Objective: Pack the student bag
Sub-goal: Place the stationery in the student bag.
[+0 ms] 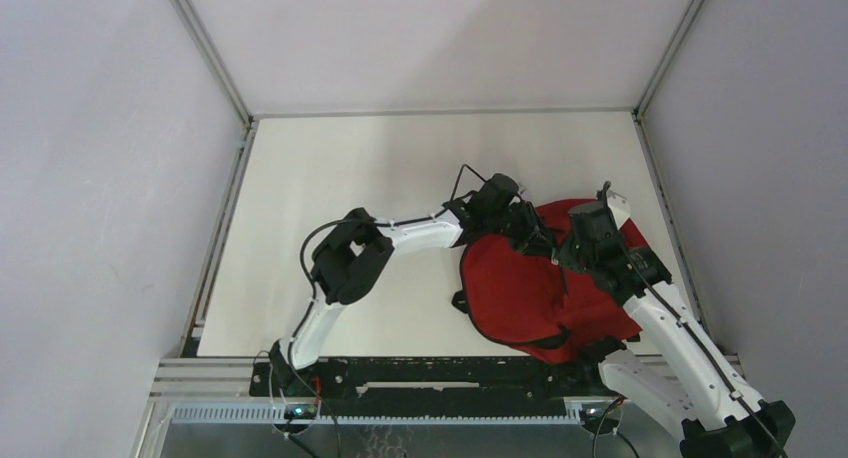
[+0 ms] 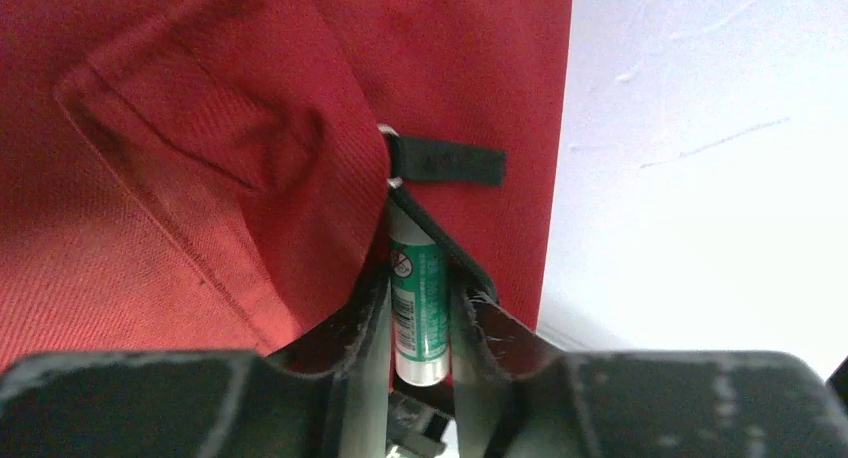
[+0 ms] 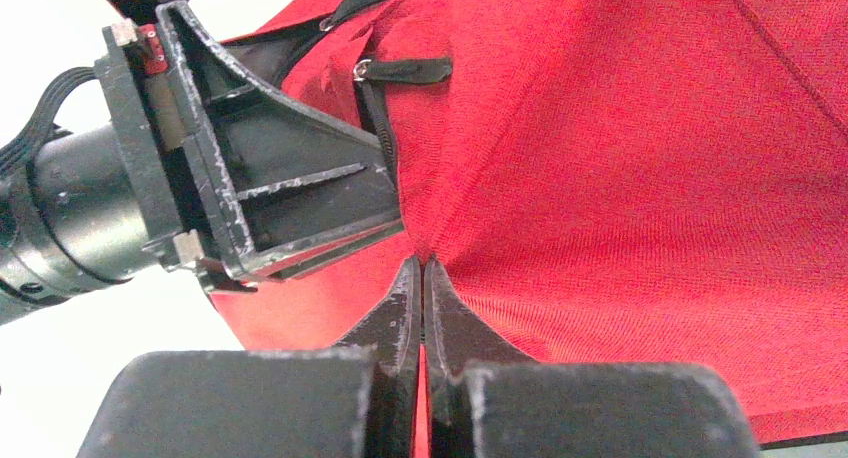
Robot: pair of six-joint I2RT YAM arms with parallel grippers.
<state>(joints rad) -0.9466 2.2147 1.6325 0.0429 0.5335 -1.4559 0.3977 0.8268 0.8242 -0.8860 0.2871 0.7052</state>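
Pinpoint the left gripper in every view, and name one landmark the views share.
Top external: left gripper mid-frame, over the far side of the bag.
Left wrist: bottom centre, with a green tube between its fingers.
Right wrist: upper left, tips at the bag's zip opening.
Shared landmark: the red bag in all three views; the black zipper pull shows in both wrist views.

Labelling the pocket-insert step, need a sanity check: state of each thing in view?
left gripper: jaws either side of the tube; gripping or loose, can't tell.
right gripper: shut, pinching a fold of bag fabric.
bag: lying on the table, pocket mouth open.
tube: between the left jaws, far end inside the pocket mouth.
zipper pull: lying flat beside the pocket mouth.
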